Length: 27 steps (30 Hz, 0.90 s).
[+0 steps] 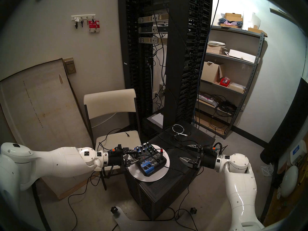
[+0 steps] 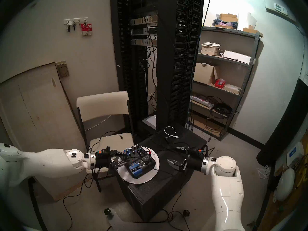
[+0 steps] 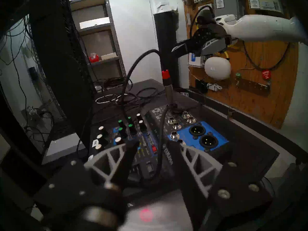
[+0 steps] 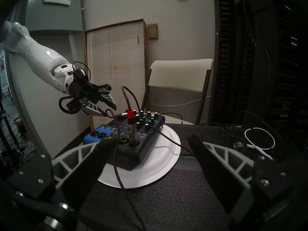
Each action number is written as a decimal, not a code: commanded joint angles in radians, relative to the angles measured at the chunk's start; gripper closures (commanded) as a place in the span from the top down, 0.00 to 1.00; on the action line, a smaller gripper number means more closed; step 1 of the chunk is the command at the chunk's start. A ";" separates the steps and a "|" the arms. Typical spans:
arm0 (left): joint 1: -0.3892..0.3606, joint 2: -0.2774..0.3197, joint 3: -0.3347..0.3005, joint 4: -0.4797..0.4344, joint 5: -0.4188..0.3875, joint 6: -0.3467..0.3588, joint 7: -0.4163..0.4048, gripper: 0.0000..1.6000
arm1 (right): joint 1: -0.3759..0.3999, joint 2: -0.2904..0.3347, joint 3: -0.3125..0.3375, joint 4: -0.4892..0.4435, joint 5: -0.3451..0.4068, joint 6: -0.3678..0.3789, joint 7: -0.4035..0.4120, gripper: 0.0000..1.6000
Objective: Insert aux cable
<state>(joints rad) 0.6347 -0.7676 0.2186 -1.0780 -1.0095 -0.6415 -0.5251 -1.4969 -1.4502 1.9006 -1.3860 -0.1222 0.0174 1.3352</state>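
A small blue and black mixer (image 1: pixel 150 160) (image 4: pixel 143 134) sits on a white plate (image 1: pixel 150 177). A black cord's red-banded plug (image 3: pixel 165 74) (image 4: pixel 130 114) stands upright in one of its jacks. My left gripper (image 1: pixel 137 156) (image 3: pixel 155 144) hovers at the mixer's left edge, its fingers apart. The thin black aux cable (image 3: pixel 160 142) (image 4: pixel 115 152) runs loosely between them and trails down over the plate. I cannot make out its plug. My right gripper (image 1: pixel 183 152) (image 4: pixel 152 137) is open and holds nothing, to the right of the plate.
The plate rests on a black perforated case (image 1: pixel 175 180). A coiled white cable (image 1: pixel 179 129) and loose black cords lie at its far end. A folding chair (image 1: pixel 116 137) stands close on the left, and a tall server rack (image 1: pixel 166 59) stands behind.
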 commanded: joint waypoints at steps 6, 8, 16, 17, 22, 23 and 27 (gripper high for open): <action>0.000 -0.019 -0.014 0.011 -0.027 -0.009 -0.011 0.48 | 0.014 -0.004 0.000 -0.012 0.004 -0.002 0.004 1.00; 0.000 -0.019 -0.014 0.013 -0.029 -0.010 -0.013 0.46 | 0.014 -0.004 0.000 -0.013 0.003 -0.002 0.004 1.00; 0.003 -0.018 -0.015 0.015 -0.031 -0.020 -0.016 0.27 | 0.015 -0.006 0.002 -0.013 0.000 -0.002 0.006 1.00; 0.004 -0.017 -0.017 0.014 -0.038 -0.022 -0.022 0.21 | 0.015 -0.007 0.003 -0.012 0.000 -0.002 0.006 1.00; 0.003 -0.008 -0.020 0.005 -0.044 -0.027 -0.024 0.06 | 0.016 -0.008 0.004 -0.012 -0.001 -0.002 0.007 1.00; 0.002 -0.006 -0.020 0.004 -0.044 -0.030 -0.025 0.00 | 0.016 -0.008 0.004 -0.012 -0.002 -0.002 0.008 1.00; -0.005 0.007 -0.024 -0.015 -0.047 -0.030 -0.027 0.00 | 0.016 -0.009 0.005 -0.012 -0.003 -0.003 0.009 1.00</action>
<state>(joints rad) 0.6473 -0.7802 0.2116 -1.0687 -1.0477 -0.6588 -0.5539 -1.4955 -1.4571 1.9082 -1.3860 -0.1312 0.0165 1.3414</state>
